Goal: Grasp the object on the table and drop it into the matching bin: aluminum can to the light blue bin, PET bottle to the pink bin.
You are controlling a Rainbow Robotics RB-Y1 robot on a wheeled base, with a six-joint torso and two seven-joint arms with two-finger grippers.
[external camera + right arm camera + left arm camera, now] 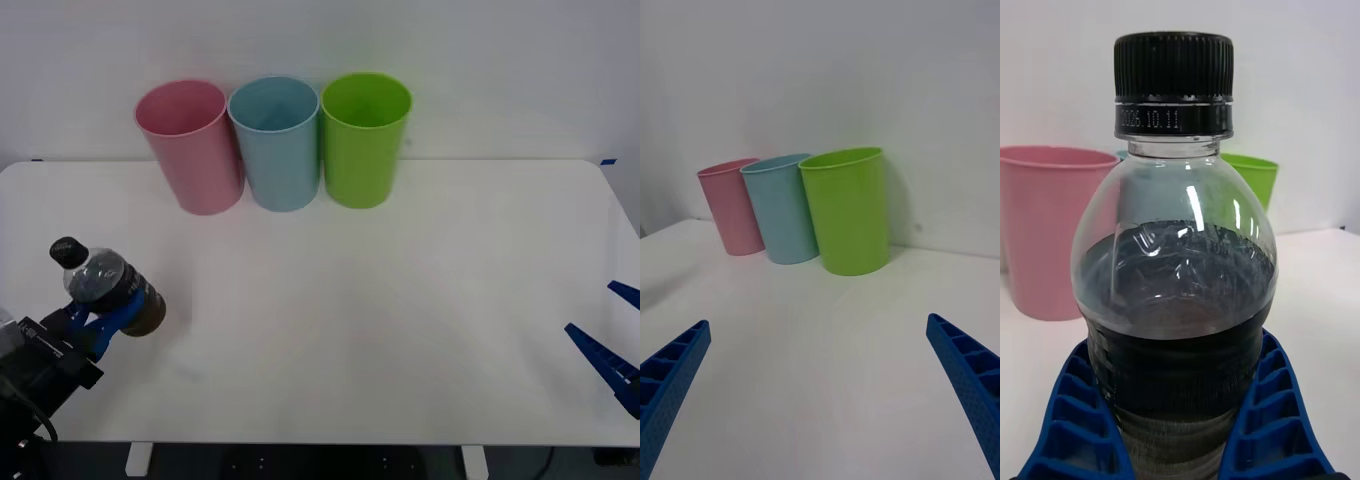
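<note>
Clamping the PET bottle (pixel 108 283), the left gripper (pixel 100 320) hangs well short of the pink bin (pixel 192 145). Light blue bin (pixel 276 142) and green bin (pixel 364 138) stand beside it. The right gripper (pixel 612 330) gapes wide, half cut off.

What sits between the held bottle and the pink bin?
Nothing: in the front view, bare table separates the bottle, held by the left gripper, from the pink bin.
</note>
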